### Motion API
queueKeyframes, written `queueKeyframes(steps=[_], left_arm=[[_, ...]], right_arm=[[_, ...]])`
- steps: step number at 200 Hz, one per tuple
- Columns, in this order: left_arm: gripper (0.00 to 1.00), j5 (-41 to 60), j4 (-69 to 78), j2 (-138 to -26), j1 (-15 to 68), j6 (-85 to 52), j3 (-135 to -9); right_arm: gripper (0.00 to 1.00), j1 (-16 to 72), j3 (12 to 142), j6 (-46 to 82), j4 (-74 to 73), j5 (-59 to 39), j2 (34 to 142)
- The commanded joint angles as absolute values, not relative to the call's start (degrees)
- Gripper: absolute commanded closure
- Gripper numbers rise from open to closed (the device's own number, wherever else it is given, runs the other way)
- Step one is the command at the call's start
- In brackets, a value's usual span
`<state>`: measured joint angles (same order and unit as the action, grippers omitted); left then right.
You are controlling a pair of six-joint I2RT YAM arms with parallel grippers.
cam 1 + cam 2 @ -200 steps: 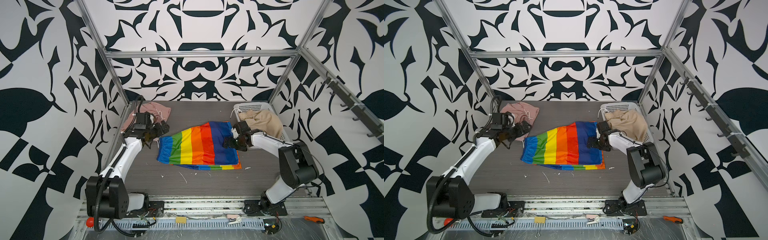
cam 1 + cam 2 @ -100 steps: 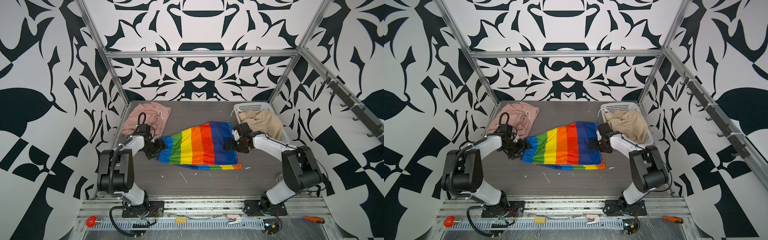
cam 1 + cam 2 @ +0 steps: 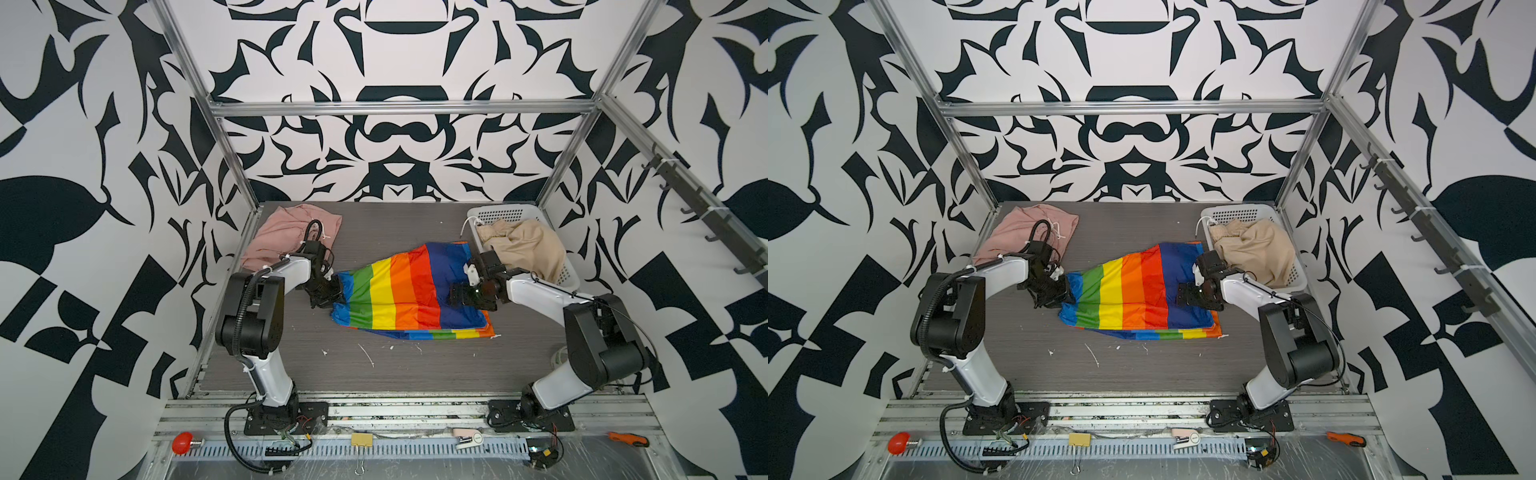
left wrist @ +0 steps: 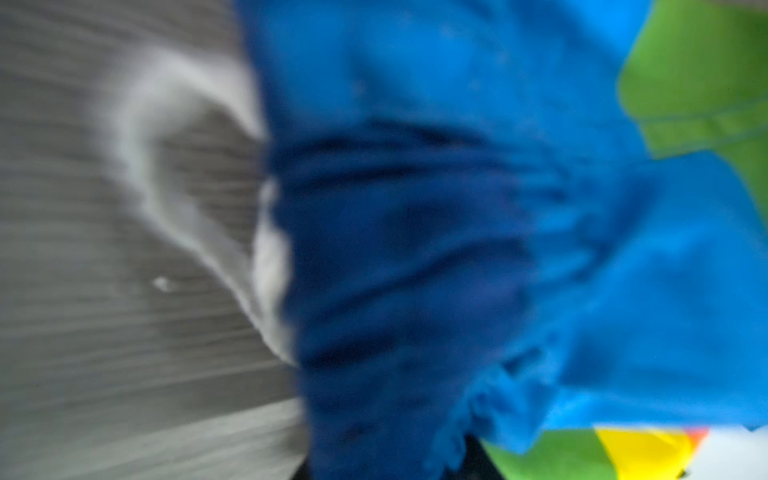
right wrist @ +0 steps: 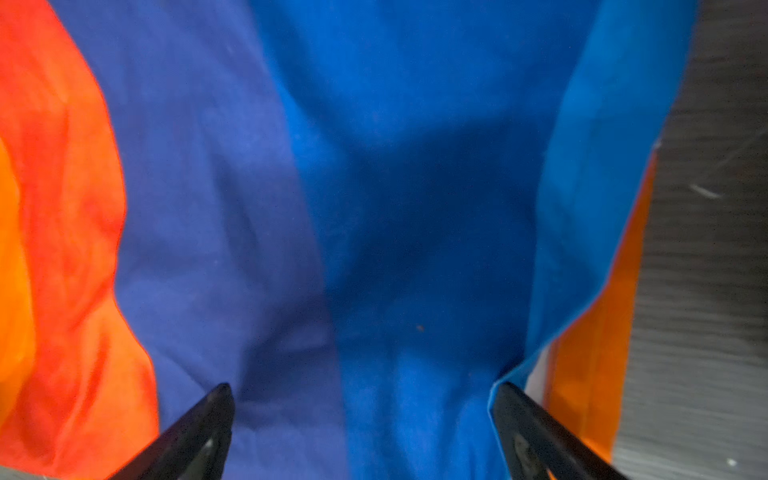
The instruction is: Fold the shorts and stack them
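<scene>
Since a second ago the left gripper (image 3: 328,293) has swung onto the blue edge of the rainbow-striped cloth shorts (image 3: 399,299), midway on the grey table (image 3: 415,374). Its jaws are closing. The right gripper (image 5: 361,388) spreads its jaws wide over the dark-blue stripe. Folding this pair looks in hand; next, pinch firmly and carry across. Beyond lie salmon-pink cloth shorts (image 3: 282,237), and beige cloth shorts (image 3: 528,245) in a white perforated basket (image 3: 498,214).

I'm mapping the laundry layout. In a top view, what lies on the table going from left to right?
pink shorts → rainbow shorts → white basket, which holds the beige shorts
</scene>
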<state>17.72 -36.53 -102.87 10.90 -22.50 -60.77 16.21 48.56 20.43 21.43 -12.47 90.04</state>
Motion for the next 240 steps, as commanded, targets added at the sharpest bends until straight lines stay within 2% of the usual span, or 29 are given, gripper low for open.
queueKeyframes(steps=[1, 13, 101, 156, 194, 216, 240], left_arm=[[0.87, 11.8, -43.26, -106.5, 13.71, -20.04, -61.45], [1.0, 10.93, -44.26, -106.45, 14.41, -19.63, -63.24], [1.0, -2.15, -59.77, -103.79, 14.59, -13.5, -84.62], [1.0, -7.87, -64.37, -103.04, 15.91, -10.4, -95.77], [1.0, -6.15, -63.92, -104.45, 16.0, -10.18, -93.3], [1.0, -4.98, -61.5, -104.34, 15.78, -10.01, -88.29], [0.98, 0.93, -58.1, -104.33, 14.58, -11.34, -82.96]], right_arm=[[0.01, 16.35, 48.12, 20.39, 20.47, -13.3, 88.51], [0.0, 16.27, 48.04, 20.47, 20.37, -13.19, 88.51], [0.0, 16.41, 50.45, 22.9, 20.55, -13.46, 89.72], [0.0, 24.41, 60.92, 27.58, 20.39, -11.44, 88.33], [0.01, 32.59, 75.06, 27.15, 24.19, -5.51, 100.2], [0.01, 34.46, 78.48, 27.75, 24.08, -6.19, 104.33], [0.0, 35.38, 79.3, 27.75, 24.15, -6.5, 106.29]])
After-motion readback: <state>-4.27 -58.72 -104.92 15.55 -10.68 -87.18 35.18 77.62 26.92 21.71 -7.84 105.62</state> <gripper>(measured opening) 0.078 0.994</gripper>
